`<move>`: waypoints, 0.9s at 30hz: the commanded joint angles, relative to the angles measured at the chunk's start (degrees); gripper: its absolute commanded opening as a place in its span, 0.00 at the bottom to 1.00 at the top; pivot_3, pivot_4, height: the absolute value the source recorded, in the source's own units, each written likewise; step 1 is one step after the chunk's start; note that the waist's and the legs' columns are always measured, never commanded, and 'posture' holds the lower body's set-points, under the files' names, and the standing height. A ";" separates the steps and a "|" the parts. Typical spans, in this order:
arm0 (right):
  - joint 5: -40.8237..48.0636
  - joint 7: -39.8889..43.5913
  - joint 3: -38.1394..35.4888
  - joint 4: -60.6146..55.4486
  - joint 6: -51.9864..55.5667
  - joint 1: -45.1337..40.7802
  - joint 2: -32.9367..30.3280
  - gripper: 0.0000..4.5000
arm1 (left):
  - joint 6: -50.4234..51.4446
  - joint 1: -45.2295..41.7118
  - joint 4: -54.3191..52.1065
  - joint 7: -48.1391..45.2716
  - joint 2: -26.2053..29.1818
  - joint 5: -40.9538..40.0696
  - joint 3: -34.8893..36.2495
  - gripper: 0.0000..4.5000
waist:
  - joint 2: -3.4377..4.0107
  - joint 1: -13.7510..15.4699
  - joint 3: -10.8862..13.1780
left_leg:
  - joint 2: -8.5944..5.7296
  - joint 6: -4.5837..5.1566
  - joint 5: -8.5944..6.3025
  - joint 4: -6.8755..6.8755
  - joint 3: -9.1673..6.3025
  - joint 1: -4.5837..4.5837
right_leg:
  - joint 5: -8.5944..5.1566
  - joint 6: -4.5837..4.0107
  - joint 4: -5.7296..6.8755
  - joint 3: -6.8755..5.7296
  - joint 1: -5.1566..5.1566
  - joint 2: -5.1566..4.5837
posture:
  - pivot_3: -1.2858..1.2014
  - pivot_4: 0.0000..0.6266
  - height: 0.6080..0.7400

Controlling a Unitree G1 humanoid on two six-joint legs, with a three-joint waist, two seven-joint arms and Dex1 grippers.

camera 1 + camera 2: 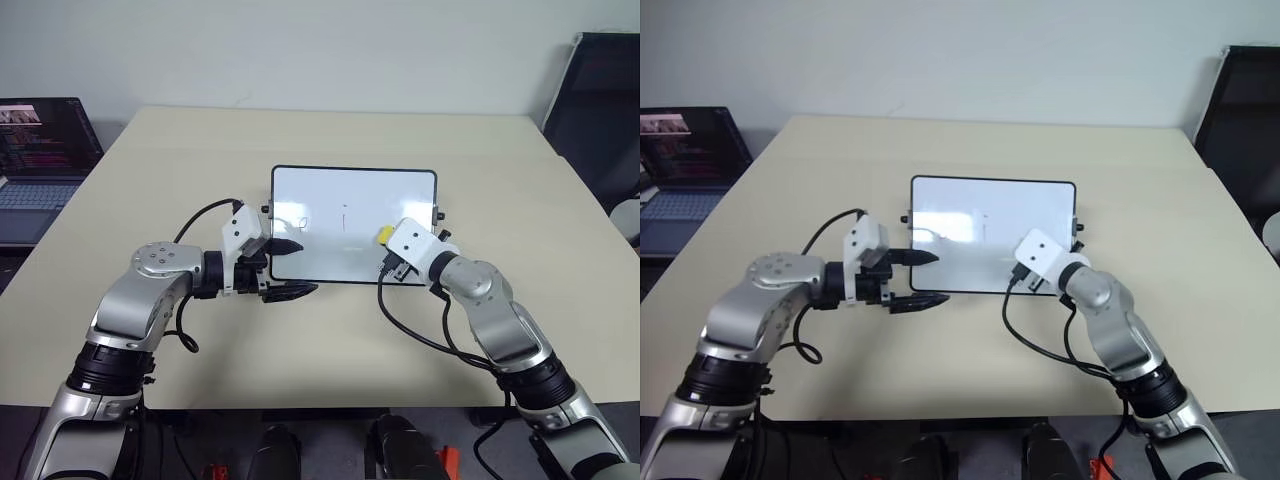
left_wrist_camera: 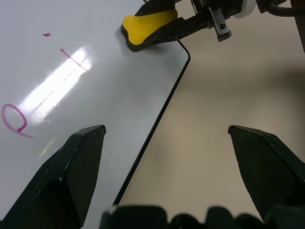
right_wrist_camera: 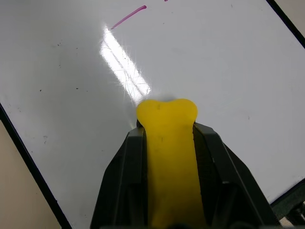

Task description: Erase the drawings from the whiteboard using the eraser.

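The whiteboard [image 1: 360, 195] lies flat in the middle of the table. A reddish loop [image 2: 14, 119] is drawn near its left side and a short stroke [image 2: 74, 59] near its middle; a small dot [image 2: 46, 34] sits beyond the stroke. My right gripper [image 3: 167, 131] is shut on the yellow eraser [image 1: 384, 234], whose tip rests on the board's right part, apart from the stroke [image 3: 128, 16]. My left gripper [image 1: 305, 267] is open at the board's near left corner. One finger is over the board and the other over the table.
An open laptop [image 1: 40, 160] stands on a lower surface to the left of the beige table [image 1: 300, 350]. A black chair [image 1: 600, 100] stands at the back right. Cables hang from both wrists.
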 commanded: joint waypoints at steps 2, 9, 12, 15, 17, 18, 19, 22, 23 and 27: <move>8.05 0.85 -8.42 -6.09 2.61 -1.09 3.88 0.22 | 1.02 0.19 -1.33 2.56 0.06 -2.22 4.72 1.00 | 0.04 -0.02 0.10 | 0.00 0.00 0.00 -0.01 0.00 -0.06 | 0.00 0.00 0.01 -0.01 -0.05 0.00 | 0.52 0.24 1.00; 18.45 4.81 -14.35 -17.18 2.91 4.43 3.57 0.22 | 3.06 5.19 -5.61 7.30 0.58 -5.12 11.02 1.00 | 0.07 0.08 0.13 | 0.02 -0.01 -0.04 -0.23 -0.05 -0.26 | -0.13 0.22 -0.01 -0.10 -0.20 0.00 | 0.52 0.24 1.00; 21.97 6.60 -14.52 -19.72 1.51 7.86 2.81 0.22 | 4.11 6.89 -7.37 8.78 1.02 -5.91 12.82 1.00 | 0.08 0.16 0.14 | 0.02 -0.03 -0.06 -0.24 -0.07 -0.32 | -0.18 0.19 -0.01 -0.13 -0.25 0.00 | 0.52 0.24 1.00; 27.32 10.04 -14.64 -20.33 4.35 9.94 1.21 0.22 | 5.26 8.02 -8.77 10.06 1.30 -6.68 14.13 1.00 | 0.07 0.10 0.15 | 0.02 -0.03 -0.06 -0.21 -0.07 -0.32 | -0.26 0.05 -0.01 -0.11 -0.26 0.00 | 0.52 0.24 1.00; 29.57 11.38 -14.12 -19.84 4.67 10.37 0.47 0.22 | 5.95 8.56 -9.73 10.69 1.61 -6.93 14.48 1.00 | 0.06 0.08 0.15 | 0.02 -0.03 -0.05 -0.13 -0.06 -0.31 | -0.23 0.01 0.00 -0.09 -0.24 0.00 | 0.52 0.24 1.00; 30.10 11.59 -13.73 -19.58 4.26 10.38 0.17 0.22 | 6.23 8.75 -10.18 10.92 1.75 -7.14 14.59 1.00 | 0.06 0.07 0.15 | 0.02 -0.03 -0.05 -0.11 -0.06 -0.29 | -0.22 -0.01 0.01 -0.09 -0.23 0.00 | 0.52 0.24 1.00; 30.54 11.68 -13.46 -19.42 4.02 10.36 -0.13 0.22 | 6.46 8.88 -10.50 11.08 1.85 -7.29 14.67 1.00 | 0.06 0.06 0.16 | 0.02 -0.03 -0.05 -0.10 -0.06 -0.28 | -0.21 -0.03 0.01 -0.08 -0.23 0.00 | 0.52 0.24 1.00; 29.90 11.44 -11.22 -17.73 2.57 9.48 -0.62 0.22 | 7.32 9.08 -11.51 11.93 2.06 -7.53 14.90 1.00 | 0.06 0.06 0.15 | 0.02 -0.03 -0.05 -0.08 -0.06 -0.28 | -0.19 -0.04 0.02 -0.09 -0.24 0.00 | 0.52 0.24 1.00; 29.37 11.26 -10.31 -16.84 1.81 8.73 -0.65 0.22 | 7.53 9.09 -11.72 12.17 2.16 -7.52 14.92 1.00 | 0.06 0.05 0.15 | 0.02 -0.03 -0.05 -0.08 -0.06 -0.28 | -0.19 -0.04 0.01 -0.08 -0.24 0.00 | 0.52 0.24 1.00; 24.90 8.35 -6.76 -11.25 -2.32 3.29 -0.04 0.22 | 7.85 8.97 -12.00 12.56 2.49 -7.42 14.69 1.00 | 0.06 -0.04 0.16 | 0.02 -0.03 -0.05 -0.09 -0.05 -0.29 | -0.19 -0.04 0.01 -0.09 -0.27 0.00 | 0.52 0.24 1.00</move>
